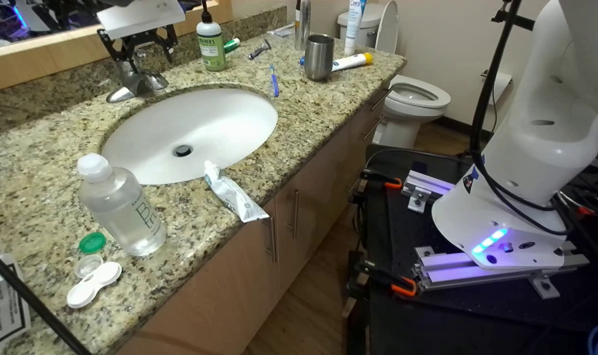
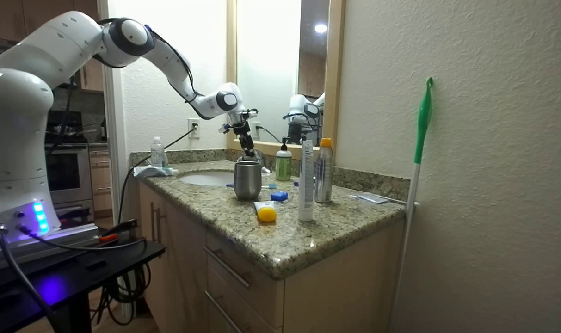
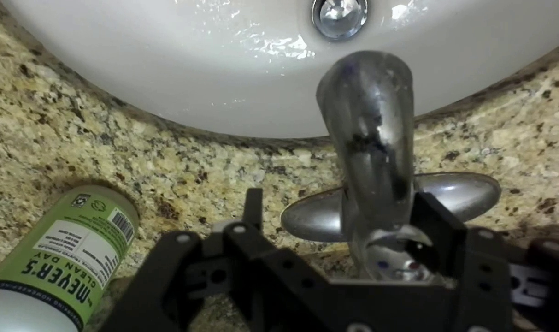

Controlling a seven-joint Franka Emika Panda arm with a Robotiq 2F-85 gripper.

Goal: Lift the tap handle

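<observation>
Behind the white basin (image 3: 145, 55), the tap handle (image 3: 397, 258) sits atop the chrome faucet (image 3: 376, 147), partly hidden by the tool (image 3: 343, 210). Released, the tool's jaws stand spread wide, one close beside the faucet; whether they touch is unclear.

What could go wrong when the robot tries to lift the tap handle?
The fingers are open, and in the wrist view the shiny tap handle looks much nearer one than the other, so they might bump it sideways or slip off. The soap bottle stands close by, so a wide swing could tip it.
</observation>
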